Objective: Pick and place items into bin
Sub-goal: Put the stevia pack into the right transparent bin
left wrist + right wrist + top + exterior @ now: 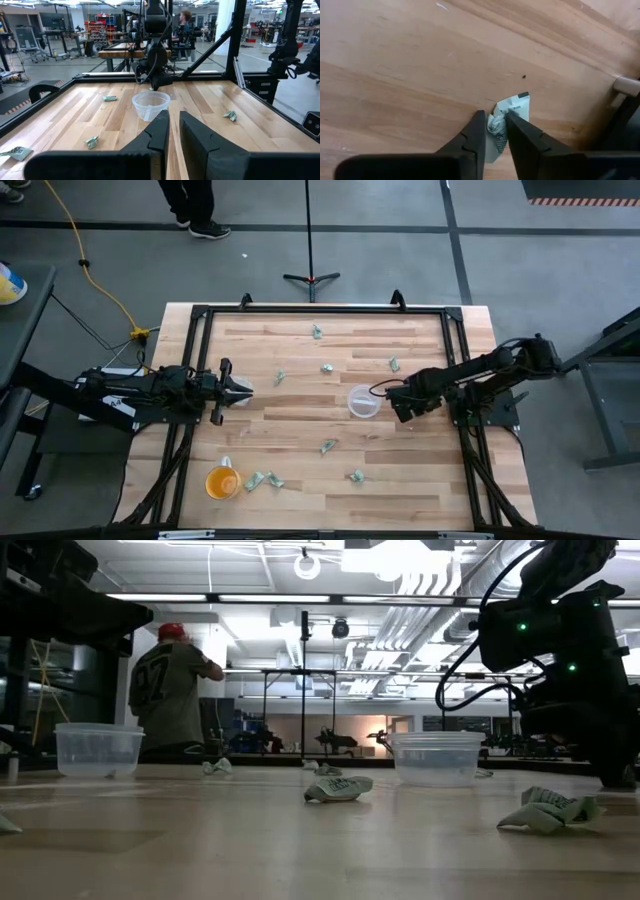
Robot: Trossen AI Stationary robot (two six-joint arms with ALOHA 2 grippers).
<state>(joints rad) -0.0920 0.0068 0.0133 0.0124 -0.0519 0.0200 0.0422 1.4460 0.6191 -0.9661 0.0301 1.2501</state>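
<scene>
Right claw [494, 127] down on the worktop [420, 60] just beside the clear bin [362, 401], fingers pinched on a crumpled scrap [507, 114], other scraps [327, 446] scattered around the bin, left claw [174, 131] nearly closed and empty, well apart from the bin, orange cup [222, 481] farther off.

Small crumpled pale green scraps [328, 446] scattered flat across tabletop; one [501, 122] pinched between dark fingers

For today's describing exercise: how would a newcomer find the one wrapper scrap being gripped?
Start at the clear round bin mid-table. Just to its right, the right pincer is down at the wood. The scrap pinched between its fingers is the one; every other scrap lies loose and untouched.
</scene>
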